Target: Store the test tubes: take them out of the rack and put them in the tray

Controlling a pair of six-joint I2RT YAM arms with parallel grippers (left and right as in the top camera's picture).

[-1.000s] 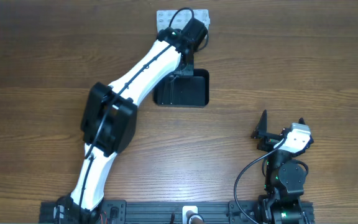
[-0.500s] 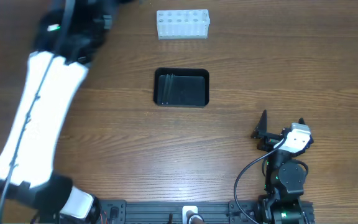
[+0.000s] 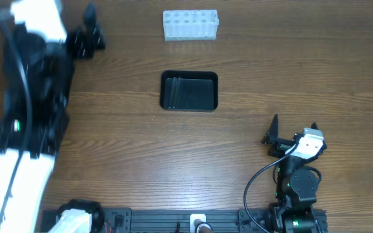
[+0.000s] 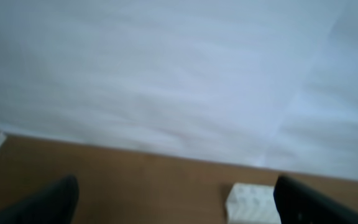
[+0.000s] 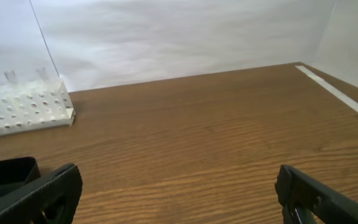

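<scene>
**Rack**: white block with many holes, at 12 o'clock from the tray and well apart from it. In the right wrist view, two clear test tubes appear to stand upright at one end.

**Tray**: black, shallow, mid-table. Faint clear test tubes lie along its 9 o'clock side.

**Left gripper**: at 10 o'clock from the tray and 9 o'clock from the rack. Fingers spread wide, holding nothing.

**Right gripper**: at 4 o'clock from the tray, near its own base. Fingers apart, empty.

**Table**: wood grain.

**Handling (judged):** the test tubes are probably light, stiff, smooth and breakable, and likely to slip between hard pads. Grip the exposed upper part above the rack with a gentle squeeze, draw straight up, then lay flat in the tray.
</scene>
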